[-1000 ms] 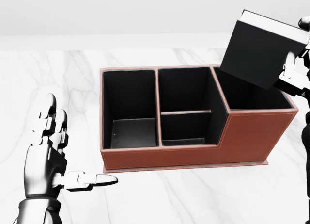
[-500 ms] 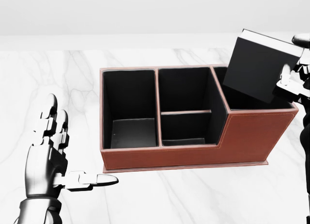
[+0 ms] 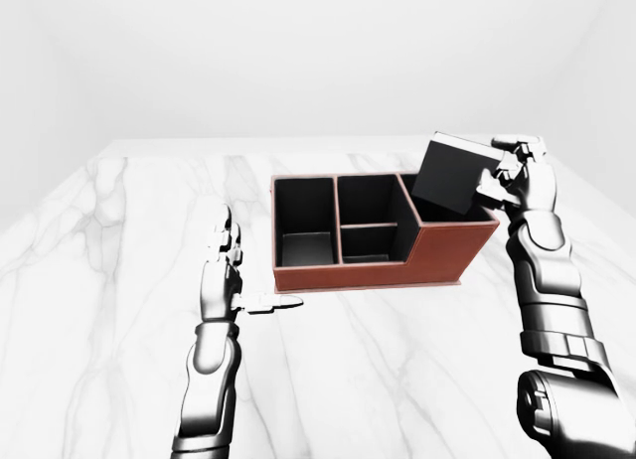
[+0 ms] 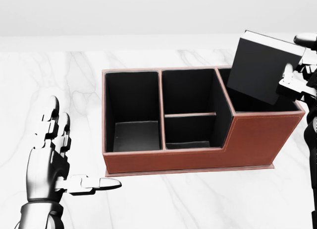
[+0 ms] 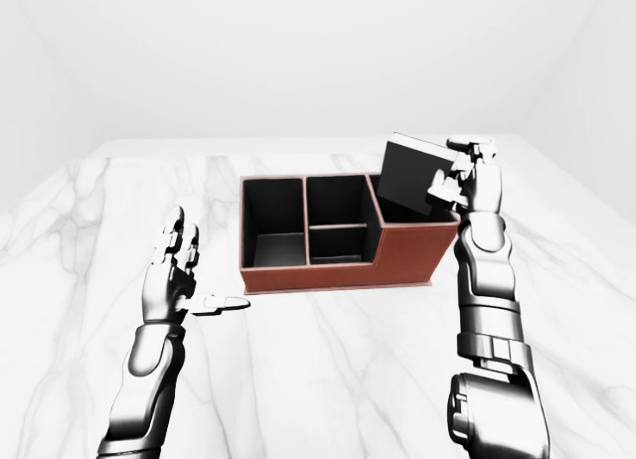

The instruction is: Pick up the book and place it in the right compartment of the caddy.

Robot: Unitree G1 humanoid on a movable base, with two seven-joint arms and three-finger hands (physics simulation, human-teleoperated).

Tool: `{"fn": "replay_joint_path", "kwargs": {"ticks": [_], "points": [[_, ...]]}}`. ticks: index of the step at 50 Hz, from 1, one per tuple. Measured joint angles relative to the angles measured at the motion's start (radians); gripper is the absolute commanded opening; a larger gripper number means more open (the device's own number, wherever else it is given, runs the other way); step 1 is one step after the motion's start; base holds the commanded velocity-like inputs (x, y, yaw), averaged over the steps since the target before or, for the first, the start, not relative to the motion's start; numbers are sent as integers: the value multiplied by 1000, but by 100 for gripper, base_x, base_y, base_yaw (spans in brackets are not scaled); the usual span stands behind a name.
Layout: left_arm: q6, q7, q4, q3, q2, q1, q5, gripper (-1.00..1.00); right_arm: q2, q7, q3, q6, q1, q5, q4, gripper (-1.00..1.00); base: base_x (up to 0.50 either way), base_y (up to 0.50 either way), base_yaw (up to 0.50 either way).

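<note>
One book gripped by right hand over one four-compartment caddy — left hand open, empty.

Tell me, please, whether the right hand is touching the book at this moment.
Touching. The head view shows the right hand with fingers closed on the edge of the book, holding it tilted over the caddy.
</note>
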Motion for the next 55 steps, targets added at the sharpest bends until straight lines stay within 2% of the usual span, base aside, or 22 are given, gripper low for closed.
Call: {"fn": "replay_joint_path", "kwargs": {"ticks": [9,17,35,43,55], "points": [[0,-1,1,0,0,0,0,100,-7,2,11,-4,-39,-12,79,-100,0,0,0],[0,-2,5,1,1,-1,0,100,-15,2,20,-34,-67,-25,169,-100,0,0,0],[0,-1,8,0,0,-2,3,100,-27,-6,49,-139,-149,-54,399,-100,0,0,0],[0,-1,7,-1,0,-1,4,100,-30,-9,61,-172,-175,-63,470,-100,0,0,0],[0,0,12,-1,0,-2,5,100,-35,-13,74,-175,-207,-77,571,-100,0,0,0]]}}
